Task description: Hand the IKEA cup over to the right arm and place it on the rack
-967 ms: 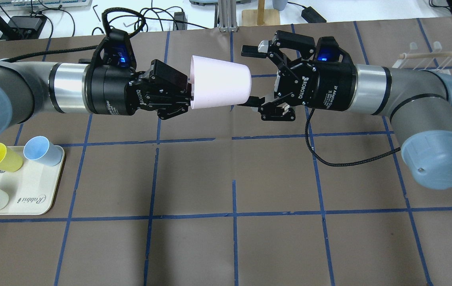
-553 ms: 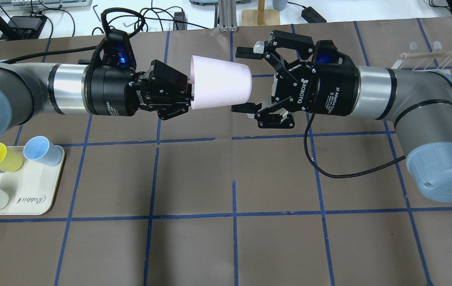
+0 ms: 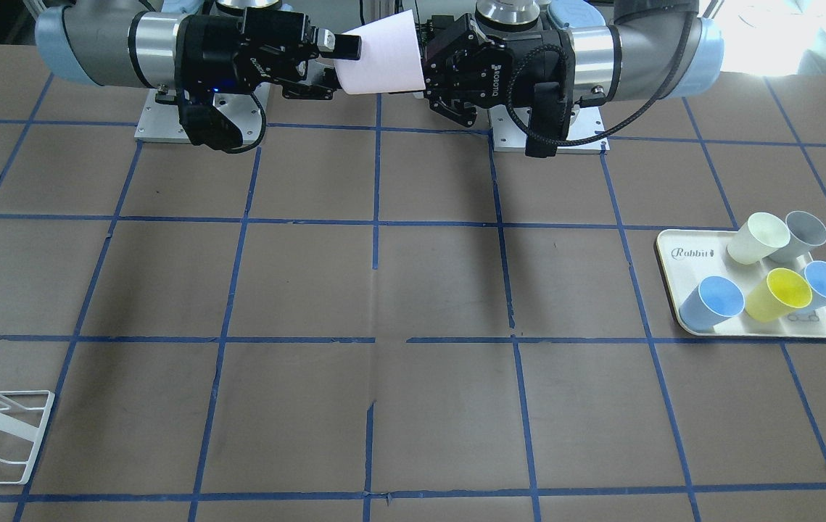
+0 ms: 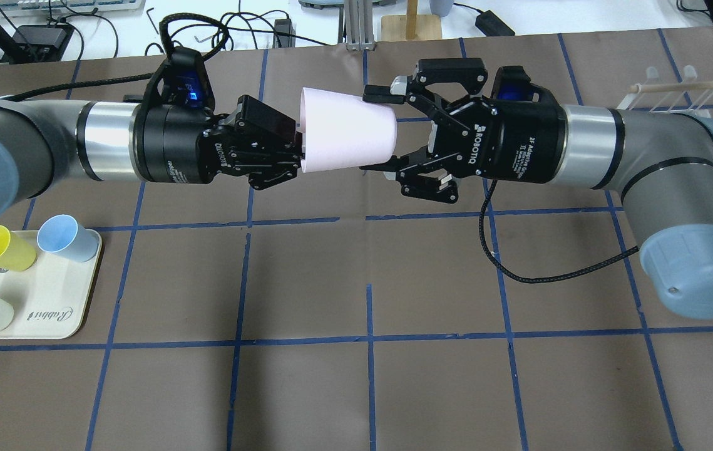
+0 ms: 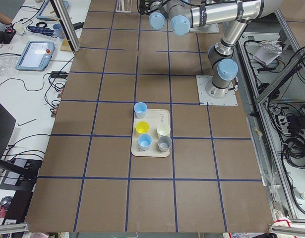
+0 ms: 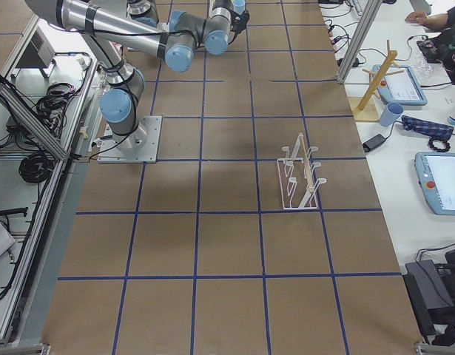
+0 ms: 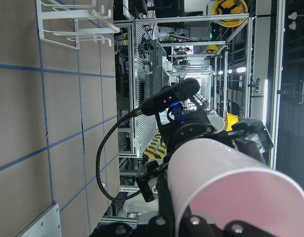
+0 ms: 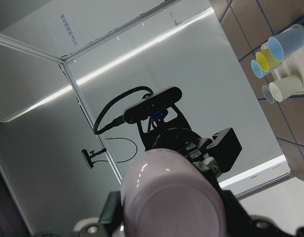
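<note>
Noted IKEA cup (image 4: 347, 130) horizontal in air over table (image 4: 369, 250), rim pinched tight in left end effector (image 4: 298, 147). Saw right end effector (image 4: 374, 131) spread apart astride cup's base end, fingers just beside cup's walls, contact uncertain. Found rack (image 4: 688, 91) well apart from cup, behind right arm (image 4: 656, 150).

Robotics lab, taped grid table (image 3: 442, 283), teach pendant (image 5: 35, 52), aluminium framing (image 7: 191, 18).

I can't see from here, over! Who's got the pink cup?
Left tool shut on pink cup, at rim. Right tool open, straddling its base. Nothing seen blocking.
</note>
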Robot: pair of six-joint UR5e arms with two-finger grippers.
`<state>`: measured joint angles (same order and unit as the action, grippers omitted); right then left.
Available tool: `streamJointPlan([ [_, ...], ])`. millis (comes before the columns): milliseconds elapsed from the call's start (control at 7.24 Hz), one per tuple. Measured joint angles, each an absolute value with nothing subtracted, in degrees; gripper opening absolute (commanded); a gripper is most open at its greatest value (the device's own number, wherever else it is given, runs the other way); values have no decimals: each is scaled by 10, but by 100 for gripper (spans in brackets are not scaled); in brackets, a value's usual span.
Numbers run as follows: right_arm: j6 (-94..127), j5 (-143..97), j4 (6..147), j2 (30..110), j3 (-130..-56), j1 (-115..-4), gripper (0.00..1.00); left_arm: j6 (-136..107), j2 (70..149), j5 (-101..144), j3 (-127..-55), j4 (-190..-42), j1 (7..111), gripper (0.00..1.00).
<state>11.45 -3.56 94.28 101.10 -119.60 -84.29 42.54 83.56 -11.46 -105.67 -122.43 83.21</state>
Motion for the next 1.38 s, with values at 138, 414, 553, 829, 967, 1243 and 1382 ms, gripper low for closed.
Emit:
streamJointPlan([
  [138,117,-36,942,1011,-1195,-843,63,425,835,-114,-1057,-1224,832,42],
  [414,126,-36,942,1013,-1195,-843,63,423,836,-114,-1058,-1225,833,69],
  [553,128,-36,942,1013,-1195,-843,63,422,836,-114,-1058,-1225,832,70],
  [829,128,-36,942,1013,-1195,-843,63,421,836,-116,-1055,-1226,829,74],
  [967,128,-36,942,1013,-1195,-843,62,419,835,-119,-1052,-1229,823,77],
  [1243,130,-37,943,1011,-1192,-840,59,394,832,-123,-1048,-1234,800,82],
  [1382,133,-37,943,1011,-1192,-838,59,379,829,-124,-1044,-1240,785,88],
])
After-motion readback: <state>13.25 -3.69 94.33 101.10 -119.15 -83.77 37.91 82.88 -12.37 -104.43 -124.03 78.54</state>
